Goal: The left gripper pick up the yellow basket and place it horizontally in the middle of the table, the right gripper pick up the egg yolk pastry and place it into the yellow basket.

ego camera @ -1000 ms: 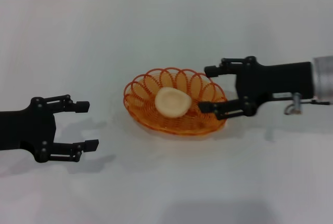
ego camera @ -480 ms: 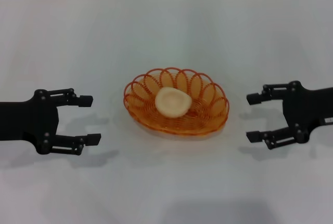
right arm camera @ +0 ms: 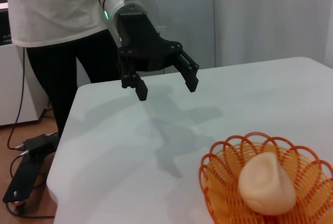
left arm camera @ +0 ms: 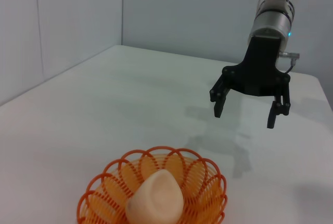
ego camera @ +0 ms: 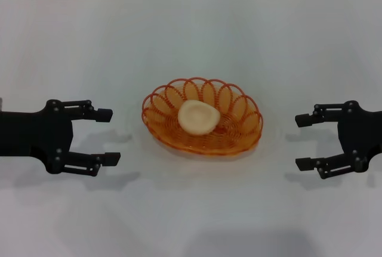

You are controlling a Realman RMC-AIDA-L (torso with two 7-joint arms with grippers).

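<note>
While egg yolk pastry sits in orange basket, left gripper and right gripper flank it, jaws open.

The orange basket looks like thin glossy plastic-coated wire, translucent orange, woven into open loops. The egg yolk pastry has a matt, smooth, doughy surface. The worktop is smooth matt white. The left tool and the right tool look like matt black hard plastic or metal
</note>
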